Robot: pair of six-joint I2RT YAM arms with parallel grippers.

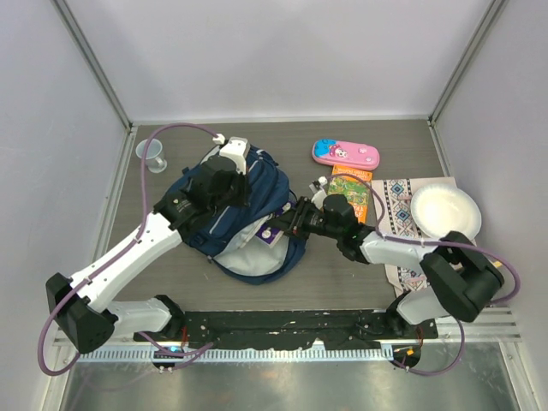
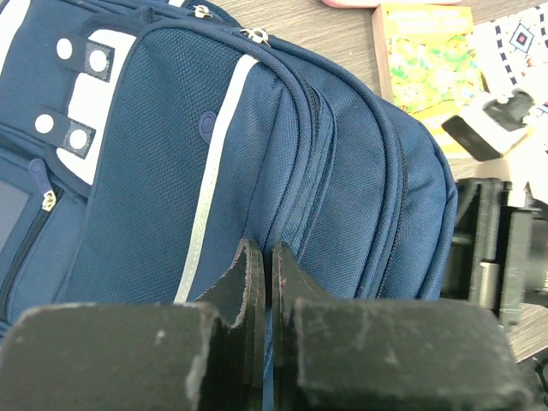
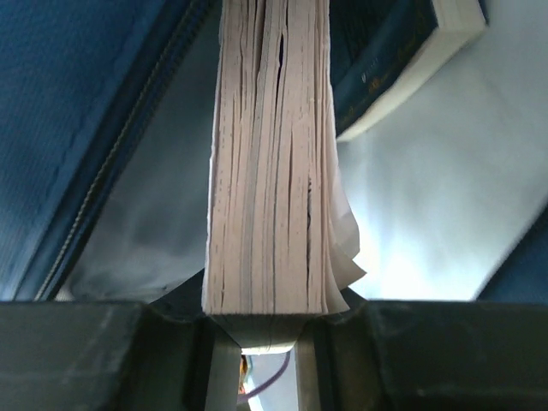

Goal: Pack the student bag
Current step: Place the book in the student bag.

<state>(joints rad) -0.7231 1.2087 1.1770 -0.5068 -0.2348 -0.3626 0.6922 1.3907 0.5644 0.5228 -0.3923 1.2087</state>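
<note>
1. top view: pale walls enclose a grey wood-grain table [image 1: 342, 278]. the student bag [image 1: 261, 184] lies at mid-table with its upper side held raised. its long axis runs from the far side to the near side, and its pale-lined mouth at the near end is turned toward the right gripper [image 1: 288, 224]. that gripper's fingers hold a book [image 1: 272, 233] at the opening. the left gripper [image 1: 229, 190] holds up the top of the bag. behind the right fingers lie an orange book [image 1: 353, 195], a pink pencil case [image 1: 345, 154], a patterned cloth [image 1: 396, 210] and a white plate [image 1: 445, 211]. a cup [image 1: 152, 156] stands well beyond the left fingers.
2. left wrist: the left gripper [image 2: 264, 270] is pressed closed, with its tips against the bag's navy side panel [image 2: 342, 171]. some fabric is caught between them. the bag's white stripe runs up and away to the left of the fingers.
3. right wrist: the right gripper [image 3: 267, 315] clamps the book's page block [image 3: 270, 171] edge-on, and the book points straight ahead into the grey lining. a second book [image 3: 402, 60] lies ahead and to the right, and the zipper edge [image 3: 111, 163] lies to the left.
</note>
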